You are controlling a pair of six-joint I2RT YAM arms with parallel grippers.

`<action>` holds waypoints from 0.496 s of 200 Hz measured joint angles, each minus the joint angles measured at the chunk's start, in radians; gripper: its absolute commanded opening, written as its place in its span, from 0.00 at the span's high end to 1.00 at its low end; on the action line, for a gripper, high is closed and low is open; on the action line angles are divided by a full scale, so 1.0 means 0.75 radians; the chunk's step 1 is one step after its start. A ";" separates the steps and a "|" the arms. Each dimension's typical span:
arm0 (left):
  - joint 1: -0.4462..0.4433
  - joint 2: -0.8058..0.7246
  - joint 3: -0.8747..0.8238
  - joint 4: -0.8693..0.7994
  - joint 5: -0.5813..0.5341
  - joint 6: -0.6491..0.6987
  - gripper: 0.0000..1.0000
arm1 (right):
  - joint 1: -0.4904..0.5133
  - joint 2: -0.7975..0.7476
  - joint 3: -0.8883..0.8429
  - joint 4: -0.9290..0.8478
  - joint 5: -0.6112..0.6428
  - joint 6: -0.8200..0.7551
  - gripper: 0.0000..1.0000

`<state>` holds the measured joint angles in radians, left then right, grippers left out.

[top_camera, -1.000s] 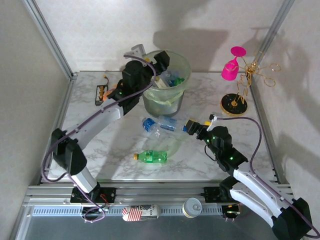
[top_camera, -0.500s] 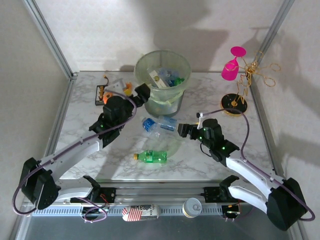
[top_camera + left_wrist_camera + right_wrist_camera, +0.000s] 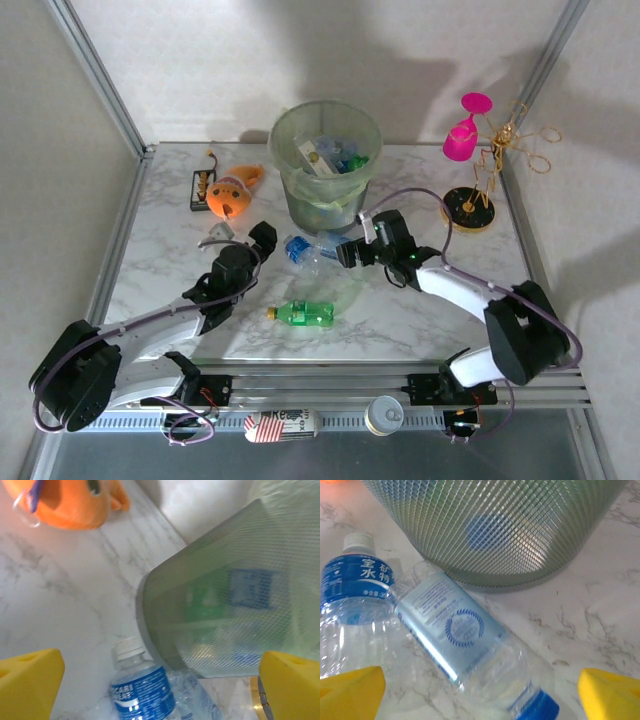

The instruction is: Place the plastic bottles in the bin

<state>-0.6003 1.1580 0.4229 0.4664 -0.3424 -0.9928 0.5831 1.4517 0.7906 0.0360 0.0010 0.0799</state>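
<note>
We aim our open right gripper [image 3: 345, 254] at the clear bottle [image 3: 465, 645] by the bin [image 3: 322, 205] near the table's [image 3: 170, 240] back edge to grab it, left gripper [image 3: 262, 236] open too.

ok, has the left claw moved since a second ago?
Yes. The left claw has pulled back from the rim of the bin toward its own base, and now sits open, low, near-left of the bin's foot.
</note>
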 measured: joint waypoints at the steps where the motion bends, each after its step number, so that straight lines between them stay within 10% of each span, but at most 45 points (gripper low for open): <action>1: 0.000 0.000 -0.002 0.001 0.000 -0.004 0.00 | 0.001 0.004 0.003 -0.001 0.000 -0.002 0.01; 99: 0.000 -0.154 -0.133 0.002 -0.075 -0.105 0.00 | 0.000 0.407 0.313 -0.035 -0.075 -0.197 0.01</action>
<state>-0.6003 1.0424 0.3233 0.4679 -0.3985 -1.0714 0.5831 1.7569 1.0252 0.0101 -0.0551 -0.0677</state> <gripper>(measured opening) 0.994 0.988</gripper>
